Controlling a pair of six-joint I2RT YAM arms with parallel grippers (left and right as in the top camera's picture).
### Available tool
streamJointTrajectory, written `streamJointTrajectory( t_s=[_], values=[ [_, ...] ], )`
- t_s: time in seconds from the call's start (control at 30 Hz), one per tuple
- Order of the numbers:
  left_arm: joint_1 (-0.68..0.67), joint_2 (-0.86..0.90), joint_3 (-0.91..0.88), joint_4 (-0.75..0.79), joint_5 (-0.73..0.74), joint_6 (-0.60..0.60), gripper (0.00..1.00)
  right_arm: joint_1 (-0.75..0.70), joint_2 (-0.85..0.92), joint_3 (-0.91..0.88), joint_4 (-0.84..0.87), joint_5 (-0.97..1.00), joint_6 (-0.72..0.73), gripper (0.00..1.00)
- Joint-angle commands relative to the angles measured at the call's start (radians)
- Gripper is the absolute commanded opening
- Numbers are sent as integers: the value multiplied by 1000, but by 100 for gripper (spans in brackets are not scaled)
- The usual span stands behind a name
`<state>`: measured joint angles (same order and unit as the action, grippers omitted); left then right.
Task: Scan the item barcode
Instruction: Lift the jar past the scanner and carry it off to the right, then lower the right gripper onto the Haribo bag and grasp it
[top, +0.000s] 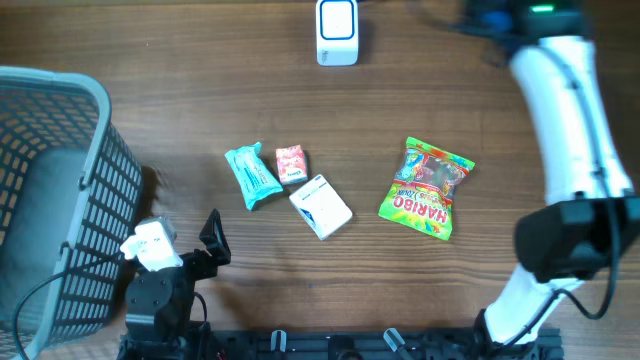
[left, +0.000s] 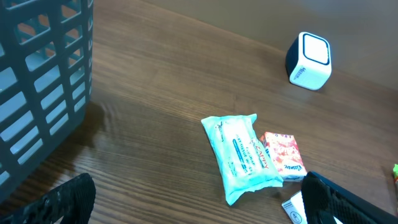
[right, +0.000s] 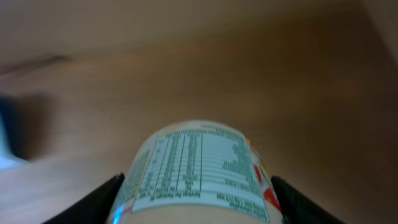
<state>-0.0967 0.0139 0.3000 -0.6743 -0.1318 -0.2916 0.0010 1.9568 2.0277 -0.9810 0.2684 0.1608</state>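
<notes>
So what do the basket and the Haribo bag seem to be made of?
Basket: grey and matte, likely moulded plastic, judging by its rigid grid of slots. Haribo bag: probably glossy printed plastic film; its surface is wrinkled and brightly printed.

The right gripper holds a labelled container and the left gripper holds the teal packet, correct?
No: the left wrist view shows the left gripper open and empty, the teal packet lying on the table. The right gripper does hold the labelled container.

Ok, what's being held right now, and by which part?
The right gripper holds a round labelled container, jaws on its opposite curved sides. The left gripper, jaws open, holds nothing.
</notes>
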Motion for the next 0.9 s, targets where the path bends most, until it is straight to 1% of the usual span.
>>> streamJointTrajectory(
  t_s=[0.0,0.07,0.17,0.2,0.33,0.5,0.63,0.7,0.73,0.77,0.8,0.87],
  values=[
    [-4,-7,-6,3,8,-8,100,-251,6,-43,-94,-169,59,65],
    [-4,-7,-6,3,8,-8,100,-407,21,-76,-108,-203,59,78],
    [-4,-7,-6,3,8,-8,100,-606,71,-141,-92,-243,48,82],
    [-4,-7,-6,3,8,-8,100,-646,89,-156,-87,-248,48,84],
    [-4,-7,-6,3,8,-8,100,-789,209,-182,-77,-257,48,82],
    [-4,-7,-6,3,8,-8,100,-803,212,-182,-44,-288,47,82],
    [-4,-7,-6,3,8,-8,100,-801,212,-182,-40,-289,49,89],
    [-4,-7,-6,3,8,-8,100,-801,212,-182,-47,-306,51,90],
    [-4,-7,-6,3,8,-8,100,-801,212,-182,-66,-375,51,94],
    [-4,-7,-6,3,8,-8,100,-793,212,-182,-92,-573,31,100],
    [-4,-7,-6,3,8,-8,100,-781,212,-181,-114,-693,-17,100],
    [-4,-7,-6,3,8,-8,100,-735,212,-181,-208,-838,-68,99]
  ],
)
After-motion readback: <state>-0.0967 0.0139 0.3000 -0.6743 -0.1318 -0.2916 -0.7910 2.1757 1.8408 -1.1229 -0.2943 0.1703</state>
